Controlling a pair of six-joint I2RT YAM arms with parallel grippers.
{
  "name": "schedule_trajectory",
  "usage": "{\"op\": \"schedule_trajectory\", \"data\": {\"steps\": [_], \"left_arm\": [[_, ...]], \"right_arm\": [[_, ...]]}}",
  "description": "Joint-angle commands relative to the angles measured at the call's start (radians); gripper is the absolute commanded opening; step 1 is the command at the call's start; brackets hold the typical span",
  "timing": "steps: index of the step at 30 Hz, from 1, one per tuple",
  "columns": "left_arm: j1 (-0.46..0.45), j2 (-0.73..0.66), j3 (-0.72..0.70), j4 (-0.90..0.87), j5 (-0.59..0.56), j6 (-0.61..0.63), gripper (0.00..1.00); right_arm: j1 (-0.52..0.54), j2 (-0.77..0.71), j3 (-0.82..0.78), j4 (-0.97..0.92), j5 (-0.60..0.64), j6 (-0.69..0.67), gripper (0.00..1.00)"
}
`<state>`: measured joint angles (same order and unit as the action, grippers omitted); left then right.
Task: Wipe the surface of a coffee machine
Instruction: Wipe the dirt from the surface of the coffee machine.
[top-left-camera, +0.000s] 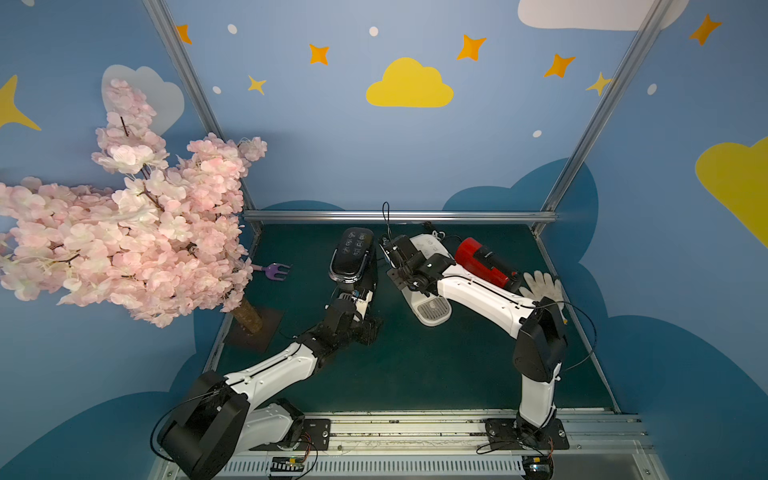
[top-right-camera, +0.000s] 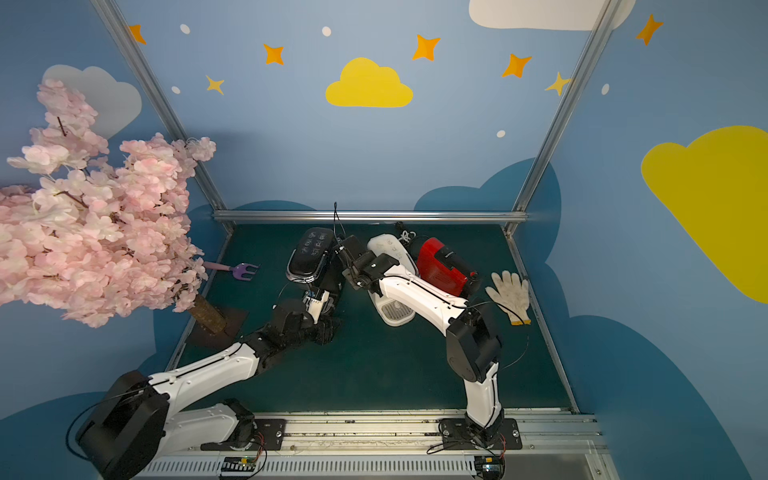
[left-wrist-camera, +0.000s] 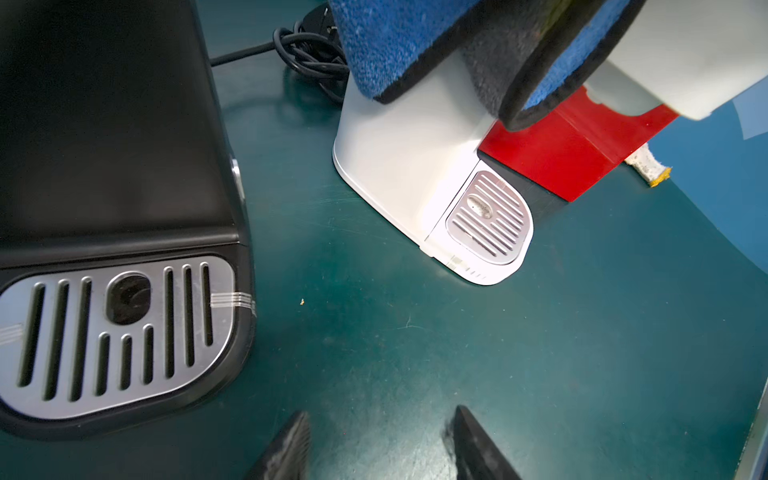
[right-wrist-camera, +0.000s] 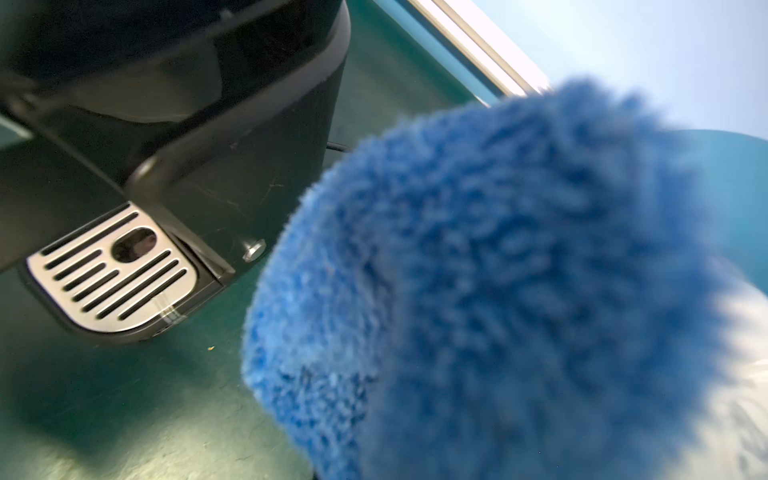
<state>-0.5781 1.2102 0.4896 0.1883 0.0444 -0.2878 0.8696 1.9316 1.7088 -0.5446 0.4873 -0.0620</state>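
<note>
The right gripper (top-left-camera: 398, 279) is clenched on a blue cloth (right-wrist-camera: 498, 291), which fills most of the right wrist view and, in the left wrist view, lies folded against the upper side of the white coffee machine (top-left-camera: 428, 309). That machine stands near the middle of the green mat (top-left-camera: 436, 365), toward the back, and the gripper is held up over the gap between it and the black coffee machine (top-left-camera: 353, 257) beside it. The left gripper (left-wrist-camera: 378, 449) is released and holds nothing. Its dark fingertips (left-wrist-camera: 291, 449) stand apart over bare mat, just beside the black machine's drip tray (left-wrist-camera: 112, 332). A red coffee machine (top-left-camera: 482, 262) presses close against the white machine's other side, and a coiled cord (left-wrist-camera: 307, 50) lies behind, between the machines. A pale glove (top-left-camera: 542, 286) lies near the mat's right edge, beyond the red machine. On the left, a purple fork (top-left-camera: 276, 271) lies near the trunk of a pink blossom tree (top-left-camera: 124, 216), whose branches overhang that edge. A metal rail (top-left-camera: 399, 216) bounds the back, and the front half of the mat lies open.
</note>
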Motion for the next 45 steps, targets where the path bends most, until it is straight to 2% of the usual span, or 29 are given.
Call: {"op": "schedule_trajectory", "data": {"steps": [1,10,17,23,35,45], "left_arm": [[0.004,0.009,0.011,0.016,-0.009,0.013,0.56],[0.005,0.025,0.015,0.015,-0.021,0.02,0.56],[0.006,0.022,0.015,0.015,-0.035,0.022,0.56],[0.009,-0.01,0.005,0.01,-0.055,0.027,0.56],[0.015,-0.08,-0.02,0.0,-0.087,0.024,0.56],[0.017,-0.079,-0.02,0.0,-0.077,0.021,0.56]], "right_arm": [[-0.004,0.067,-0.059,-0.022,0.106,-0.005,0.0],[0.044,-0.055,-0.119,0.087,0.164,-0.087,0.0],[0.08,-0.131,-0.092,0.125,0.136,-0.163,0.0],[0.076,-0.08,-0.011,0.091,0.147,-0.197,0.0],[0.026,0.059,-0.023,0.031,0.088,-0.139,0.0],[0.011,0.053,-0.112,0.063,0.118,-0.116,0.0]]}}
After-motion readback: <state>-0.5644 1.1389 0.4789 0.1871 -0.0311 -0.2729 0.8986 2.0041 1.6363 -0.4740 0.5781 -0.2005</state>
